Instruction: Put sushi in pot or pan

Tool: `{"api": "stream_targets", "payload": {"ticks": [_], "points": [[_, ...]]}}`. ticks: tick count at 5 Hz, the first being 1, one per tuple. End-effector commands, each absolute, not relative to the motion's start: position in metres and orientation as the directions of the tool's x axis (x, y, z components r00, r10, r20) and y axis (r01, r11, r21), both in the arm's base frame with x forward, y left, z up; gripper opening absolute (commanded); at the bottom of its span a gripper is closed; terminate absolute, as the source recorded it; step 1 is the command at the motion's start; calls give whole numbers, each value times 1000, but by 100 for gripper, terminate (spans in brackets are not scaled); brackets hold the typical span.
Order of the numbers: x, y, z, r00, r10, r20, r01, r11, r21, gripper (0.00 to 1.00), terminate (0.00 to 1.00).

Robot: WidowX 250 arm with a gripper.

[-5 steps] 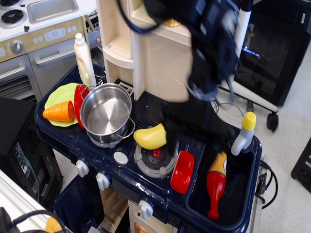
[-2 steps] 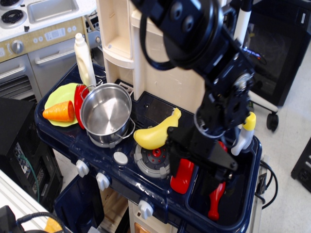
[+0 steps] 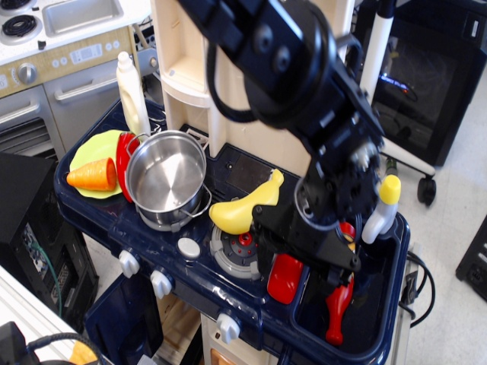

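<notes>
Red and glossy, the plastic oblong sushi (image 3: 284, 277) lies under the black gripper (image 3: 300, 255), fingers straddling it, grip unclear; shiny steel pot (image 3: 166, 175) stands well apart.

A single raised camera looks steeply down, fairly close, on the toy kitchen counter (image 3: 228, 171).

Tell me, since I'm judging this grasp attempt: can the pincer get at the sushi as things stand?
Probably yes. The pincer hangs right over the red sushi, already covering its upper end. The banana lies apart, up and left of it, so nothing seems to block the way.
</notes>
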State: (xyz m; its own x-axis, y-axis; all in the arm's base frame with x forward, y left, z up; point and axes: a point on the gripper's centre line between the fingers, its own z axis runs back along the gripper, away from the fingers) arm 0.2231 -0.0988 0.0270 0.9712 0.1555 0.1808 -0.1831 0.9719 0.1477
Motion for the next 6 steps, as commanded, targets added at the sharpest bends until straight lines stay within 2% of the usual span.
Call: {"api": "stream_targets", "payload": {"ticks": [1, 2, 3, 4, 5, 6], "points": [[233, -107, 28, 945, 268, 187, -293, 948, 121, 0, 0], [230, -101, 35, 944, 272, 185, -293, 951, 95, 0, 0], [220, -67, 70, 946, 293, 143, -301, 953, 40, 0, 0], [215, -24, 97, 953, 285, 101, -289, 957, 29, 0, 0], [223, 22, 104, 983, 169, 71, -172, 984, 49, 0, 0], [225, 50, 107, 990, 127, 63, -131, 989, 70, 0, 0]]}}
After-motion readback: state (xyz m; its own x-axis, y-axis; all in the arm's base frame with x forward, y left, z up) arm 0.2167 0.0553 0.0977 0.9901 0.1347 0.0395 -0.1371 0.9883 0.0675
